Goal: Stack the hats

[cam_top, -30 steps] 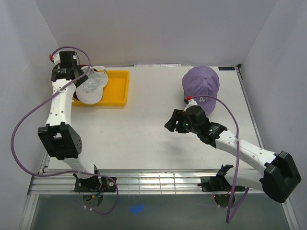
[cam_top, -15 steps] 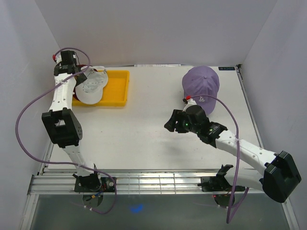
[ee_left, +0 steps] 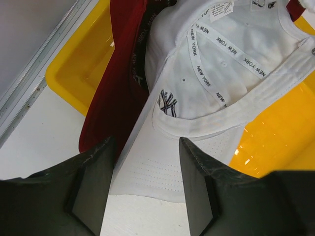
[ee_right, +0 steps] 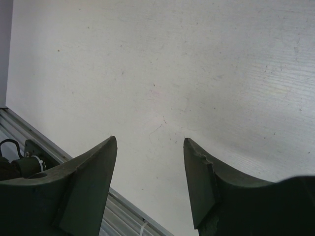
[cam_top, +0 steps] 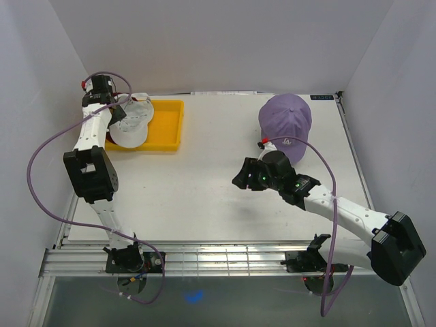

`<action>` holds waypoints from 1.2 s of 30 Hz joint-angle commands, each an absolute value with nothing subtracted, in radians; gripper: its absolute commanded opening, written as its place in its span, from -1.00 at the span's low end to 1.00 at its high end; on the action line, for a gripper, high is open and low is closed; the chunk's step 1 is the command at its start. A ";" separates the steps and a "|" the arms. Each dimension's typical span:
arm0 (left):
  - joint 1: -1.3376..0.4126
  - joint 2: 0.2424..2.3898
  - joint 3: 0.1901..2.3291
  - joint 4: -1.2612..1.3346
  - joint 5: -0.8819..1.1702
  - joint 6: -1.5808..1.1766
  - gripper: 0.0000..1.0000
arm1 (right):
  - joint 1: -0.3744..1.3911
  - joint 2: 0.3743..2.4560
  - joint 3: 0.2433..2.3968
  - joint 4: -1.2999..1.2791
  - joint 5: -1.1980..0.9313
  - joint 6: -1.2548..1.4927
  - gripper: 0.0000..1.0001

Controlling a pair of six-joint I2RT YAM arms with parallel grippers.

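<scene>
A white cap [ee_left: 221, 73] lies upside down over the yellow tray [ee_left: 78, 64], its brim toward my left gripper. It rests on a dark red cap [ee_left: 106, 98]. My left gripper [ee_left: 146, 142] is open, with a finger on each side of the white brim, just above it. In the top view the white cap [cam_top: 131, 122] is at the far left and the left gripper [cam_top: 112, 112] hovers by it. A lavender cap [cam_top: 286, 122] sits crown up at the far right. My right gripper [cam_top: 240, 178] is open and empty over bare table [ee_right: 150, 139]. The black and tan caps are out of view.
The yellow tray [cam_top: 167, 126] stands at the back left by the side wall. White walls close off the back and both sides. A metal rail [ee_right: 123, 206] runs along the table's near edge, below my right gripper.
My left arm has folded back toward the far left corner, and its wrist has come down over the tray. The right arm has barely moved.
</scene>
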State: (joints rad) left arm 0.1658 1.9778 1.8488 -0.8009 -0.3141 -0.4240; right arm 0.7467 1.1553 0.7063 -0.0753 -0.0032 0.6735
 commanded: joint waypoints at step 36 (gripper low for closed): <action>0.167 1.954 1.855 -0.765 -0.154 -0.367 -0.86 | 0.752 1.230 0.854 -0.123 -0.018 0.583 0.23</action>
